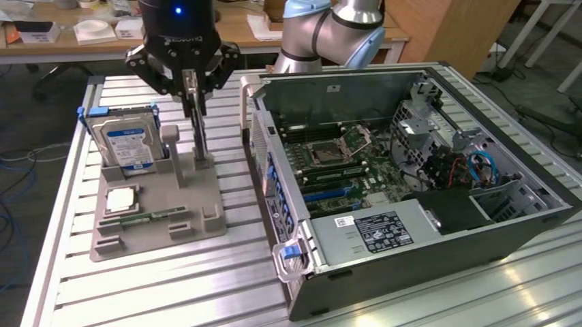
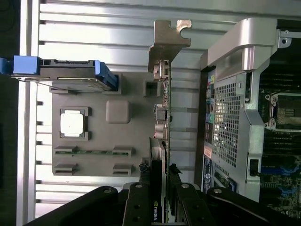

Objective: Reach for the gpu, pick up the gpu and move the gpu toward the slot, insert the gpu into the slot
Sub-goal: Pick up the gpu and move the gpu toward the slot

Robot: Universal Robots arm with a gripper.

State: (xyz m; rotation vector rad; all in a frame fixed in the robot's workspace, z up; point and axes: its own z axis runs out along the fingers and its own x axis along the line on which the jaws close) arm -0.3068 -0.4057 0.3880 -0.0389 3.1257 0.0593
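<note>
The gpu (image 1: 196, 129) is a thin dark card standing upright on its edge in the grey holder (image 1: 195, 211) on the exterior view's left. In the wrist view the gpu (image 2: 164, 122) appears edge-on, with its grey metal bracket (image 2: 168, 40) at the far end. My gripper (image 1: 193, 92) hangs straight above it, its black fingers (image 2: 139, 205) pressed against both faces of the card's upper edge. The card's lower end is still at the holder. The slot (image 1: 329, 194) lies on the motherboard inside the open computer case (image 1: 509, 225), apart from the card.
A silver hard drive (image 1: 127, 139) with blue rails stands in the holder beside the card. A processor chip (image 1: 120, 199) and a small green memory stick (image 1: 146, 218) lie in it too. The case's metal wall (image 2: 235, 117) rises close beside the card. Slatted aluminium table (image 1: 182, 286).
</note>
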